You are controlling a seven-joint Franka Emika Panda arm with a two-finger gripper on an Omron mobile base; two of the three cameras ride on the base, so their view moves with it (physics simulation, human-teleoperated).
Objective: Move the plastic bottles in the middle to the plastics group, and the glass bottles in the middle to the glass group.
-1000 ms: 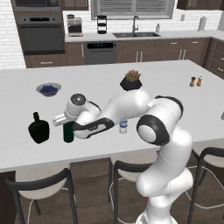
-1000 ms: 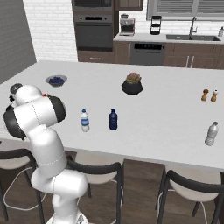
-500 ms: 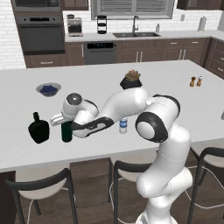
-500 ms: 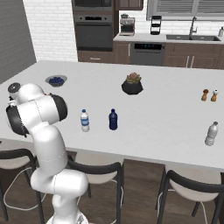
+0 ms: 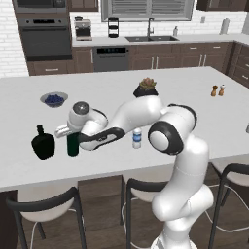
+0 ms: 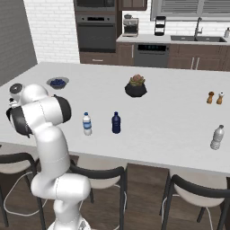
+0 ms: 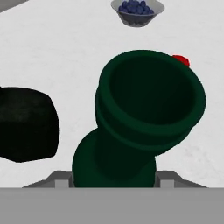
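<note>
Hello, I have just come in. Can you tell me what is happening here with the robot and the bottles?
The robot arm is reaching to its left over the white counter, with its gripper around the green glass bottle. The bottle stands upright beside the black flask; a red cap peeks out behind it. The clear plastic bottle and the dark blue bottle wait in the middle, not yet moved.
</note>
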